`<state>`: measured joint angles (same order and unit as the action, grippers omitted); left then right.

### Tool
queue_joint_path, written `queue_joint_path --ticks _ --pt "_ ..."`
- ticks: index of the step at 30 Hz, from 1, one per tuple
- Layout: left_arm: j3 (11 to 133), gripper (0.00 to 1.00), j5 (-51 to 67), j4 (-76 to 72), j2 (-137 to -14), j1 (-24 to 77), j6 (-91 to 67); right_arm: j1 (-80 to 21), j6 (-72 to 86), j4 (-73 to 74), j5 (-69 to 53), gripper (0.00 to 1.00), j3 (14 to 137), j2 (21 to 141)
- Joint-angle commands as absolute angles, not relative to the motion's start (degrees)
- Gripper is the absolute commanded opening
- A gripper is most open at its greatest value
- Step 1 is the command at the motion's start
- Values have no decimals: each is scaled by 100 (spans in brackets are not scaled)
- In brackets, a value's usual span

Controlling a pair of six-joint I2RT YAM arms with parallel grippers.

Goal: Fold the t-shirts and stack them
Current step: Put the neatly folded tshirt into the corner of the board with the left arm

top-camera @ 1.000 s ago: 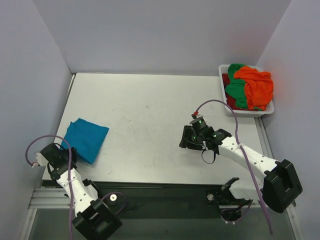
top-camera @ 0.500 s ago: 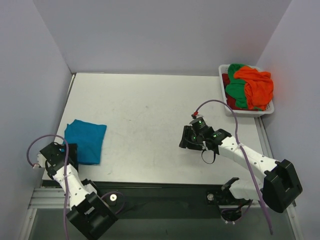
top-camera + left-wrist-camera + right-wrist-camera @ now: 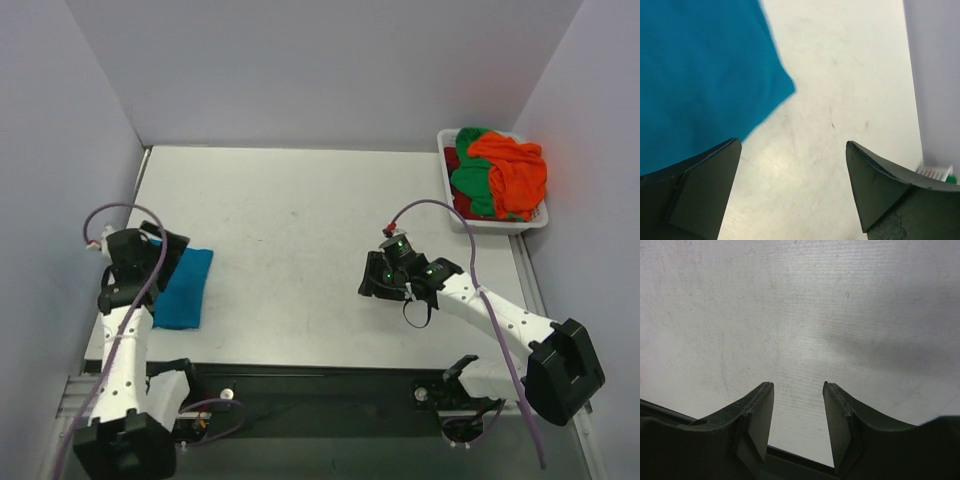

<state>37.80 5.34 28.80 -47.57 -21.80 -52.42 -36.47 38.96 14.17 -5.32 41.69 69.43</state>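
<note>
A folded teal t-shirt (image 3: 186,292) lies flat near the table's left edge and fills the upper left of the left wrist view (image 3: 700,75). My left gripper (image 3: 170,250) hovers over its far left part, its jaws wide open with only bare table between the fingertips (image 3: 792,192). Orange (image 3: 516,172), green (image 3: 470,182) and dark red (image 3: 453,160) t-shirts lie heaped in the basket. My right gripper (image 3: 370,286) is low over bare table right of centre, its jaws partly open and empty (image 3: 798,390).
A white plastic basket (image 3: 500,227) stands at the far right corner of the table (image 3: 290,210). Pale walls close in the left, back and right sides. The right arm's purple cable (image 3: 440,205) loops above its wrist.
My left gripper opened, let go of the teal shirt's near left corner and swung up and away to hover over its far part. The shirt now lies squarer. The right arm stayed still.
</note>
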Motion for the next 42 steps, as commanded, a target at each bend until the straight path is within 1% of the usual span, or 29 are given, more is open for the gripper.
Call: queue_joint_path --ticks 1,3,4,6,7,8,11,13,18,23,29,33,42 --pt "4551 97 -482 2479 -5132 -334 -5089 -3656 3911 1582 -378 45 4307 6803" --pt "4745 97 -842 2339 -5456 391 -5124 -3630 3920 1573 -334 45 4246 6672" --pt "4798 97 -931 2251 -5580 1118 -5107 -3604 3929 1582 -308 45 4228 6636" --pt "5095 97 -1359 2215 -6018 1850 -5010 -3577 3929 1582 -255 45 4158 6452" --pt "5185 97 -1475 2241 -6168 2498 -4897 -3534 3929 1582 -237 45 4122 6390" --pt "5299 97 -1537 2233 -6327 2835 -4826 -3516 3937 1582 -159 45 4087 6320" --pt "5581 97 -1582 2233 -6854 3653 -4667 -3393 3937 1591 -18 45 3929 5829" --pt "5703 97 -1408 2215 -7118 3875 -4493 -3314 3929 1591 -18 45 3815 5626" --pt "5774 97 -1107 2118 -7295 4568 -3860 -3129 3823 1696 439 46 3674 5003" --pt "6020 97 -1370 2898 -7199 4693 -3262 -3067 3744 1775 808 49 3560 4571" --pt "6073 97 -1467 3234 -6874 4676 -2488 -3041 3648 1802 993 49 3533 4342" --pt "6170 97 -1477 3542 -6856 4685 -2514 -2997 3586 1819 1011 49 3542 4280" --pt "5985 97 -1415 3419 -6803 4685 -2514 -2936 3516 1846 967 48 3524 4298"
